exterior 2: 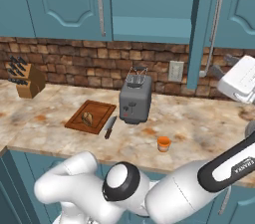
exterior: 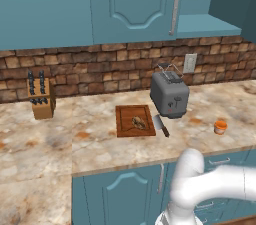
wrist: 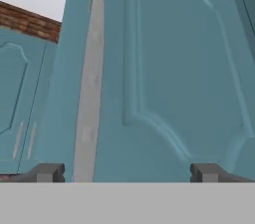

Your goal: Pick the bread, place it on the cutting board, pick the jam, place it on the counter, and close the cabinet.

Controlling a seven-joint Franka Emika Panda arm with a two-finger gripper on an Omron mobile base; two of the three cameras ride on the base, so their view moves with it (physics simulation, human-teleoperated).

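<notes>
Bread (exterior: pixel 138 122) on cutting board (exterior: pixel 125 125), jam (exterior: pixel 220 127) on counter (exterior: pixel 60 139), cabinet (exterior 2: pixel 201 29) open

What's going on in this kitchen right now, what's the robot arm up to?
The bread already lies on the cutting board, and the jam stands on the counter right of the toaster. The cabinet door is open, swung out edge-on. The arm reaches up beside it, and its gripper, fingers spread and holding nothing, faces the door panel and bar handle, probably to push it shut.
</notes>
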